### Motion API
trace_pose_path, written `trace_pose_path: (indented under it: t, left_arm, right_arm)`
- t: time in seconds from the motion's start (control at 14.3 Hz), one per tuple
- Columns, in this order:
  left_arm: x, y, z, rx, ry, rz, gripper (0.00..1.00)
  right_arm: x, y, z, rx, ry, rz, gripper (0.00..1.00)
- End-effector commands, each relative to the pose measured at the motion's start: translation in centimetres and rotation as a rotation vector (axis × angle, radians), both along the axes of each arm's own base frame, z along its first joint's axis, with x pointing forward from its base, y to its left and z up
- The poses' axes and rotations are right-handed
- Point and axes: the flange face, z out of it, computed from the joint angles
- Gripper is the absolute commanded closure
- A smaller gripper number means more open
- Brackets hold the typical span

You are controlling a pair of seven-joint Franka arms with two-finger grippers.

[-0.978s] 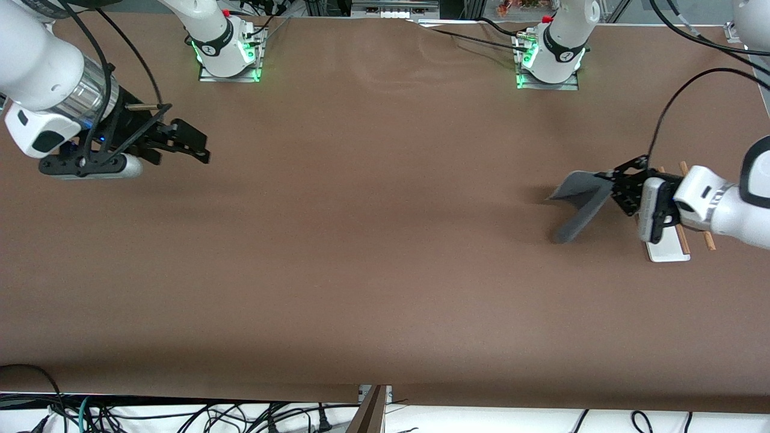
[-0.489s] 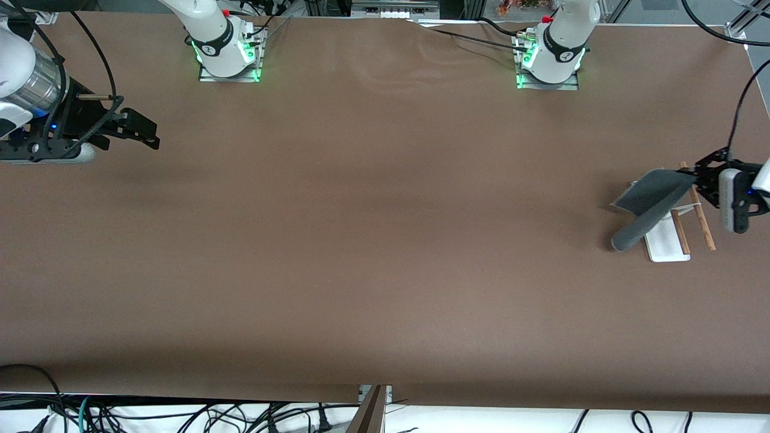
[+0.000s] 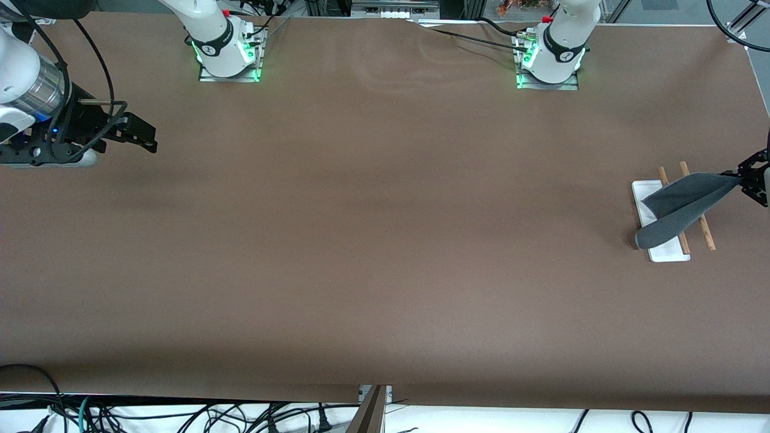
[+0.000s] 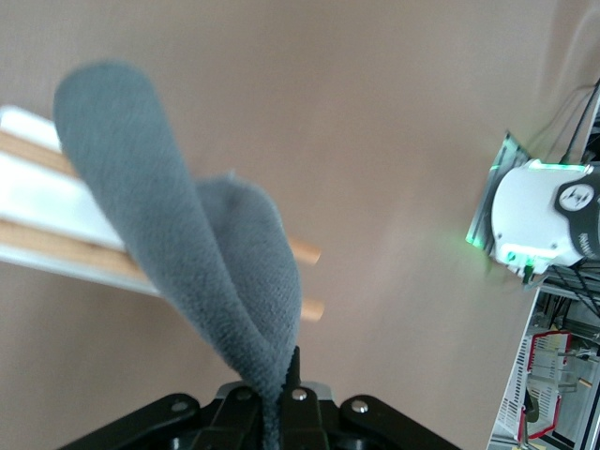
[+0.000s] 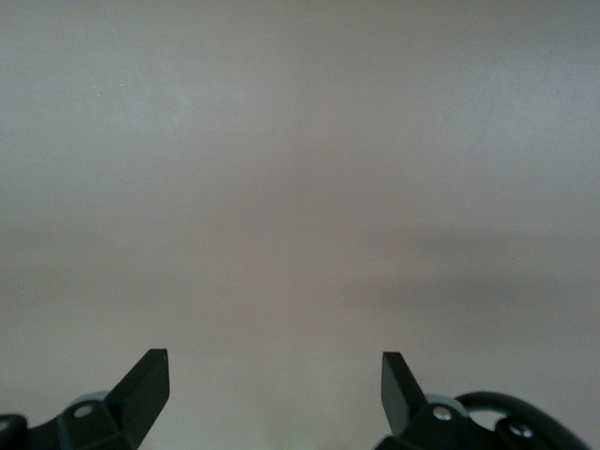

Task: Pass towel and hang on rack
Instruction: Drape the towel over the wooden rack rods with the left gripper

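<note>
The dark grey towel (image 3: 683,207) hangs folded from my left gripper (image 3: 739,176), which is shut on one corner of it at the left arm's end of the table. The towel hangs above the rack (image 3: 669,252), with its two wooden rods and white base. In the left wrist view the towel (image 4: 202,253) hangs from my gripper (image 4: 281,398) over the rods (image 4: 305,251) and white base (image 4: 56,202). My right gripper (image 3: 144,139) is open and empty over the right arm's end of the table; its own view (image 5: 274,375) shows only bare table.
The two arm bases (image 3: 228,51) (image 3: 550,57) stand at the edge farthest from the front camera. Brown table surface (image 3: 385,240) lies between the arms. Cables hang below the edge nearest the front camera.
My left gripper has carried the towel toward the left arm's end of the table, from beside the rack to over it. My right arm drew back toward its own end, then held still.
</note>
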Motion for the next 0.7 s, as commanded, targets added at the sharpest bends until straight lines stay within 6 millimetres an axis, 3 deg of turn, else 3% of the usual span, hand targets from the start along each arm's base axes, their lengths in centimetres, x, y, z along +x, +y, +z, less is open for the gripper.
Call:
trace_pose_path:
  t: [0.0, 0.14, 0.21, 0.35, 0.49, 0.56, 0.63]
  left_arm:
    - [0.1, 1.8, -1.2, 0.018, -0.006, -0.029, 0.95]
    - [-0.6, 4.1, -2.4, 0.028, -0.031, 0.001, 0.93]
    - [-0.8, 4.8, -3.6, 0.025, -0.032, 0.011, 0.88]
    - [-1.2, 5.4, -5.7, 0.005, -0.015, 0.025, 0.87]
    - [-1.6, 6.9, -6.2, 0.024, -0.045, 0.042, 0.74]
    - [-1.8, 7.3, -6.9, 0.025, -0.05, 0.051, 0.61]
    - [-1.7, 7.4, -8.1, 0.012, -0.053, 0.057, 0.07]
  right_arm:
    - [-0.1, 0.2, 0.5, -0.017, -0.017, 0.007, 0.0]
    - [-0.1, 0.3, 0.3, -0.017, -0.014, 0.006, 0.0]
    - [0.0, 0.4, 0.4, -0.015, -0.017, 0.01, 0.0]
    - [0.5, 0.3, 0.0, -0.029, -0.023, 0.01, 0.0]
    - [1.1, -0.1, -0.1, -0.057, -0.03, 0.006, 0.0]
    - [1.6, -0.1, -0.9, -0.055, -0.027, 0.0, 0.0]
    - [2.0, -0.3, -0.7, -0.052, -0.034, -0.023, 0.0]
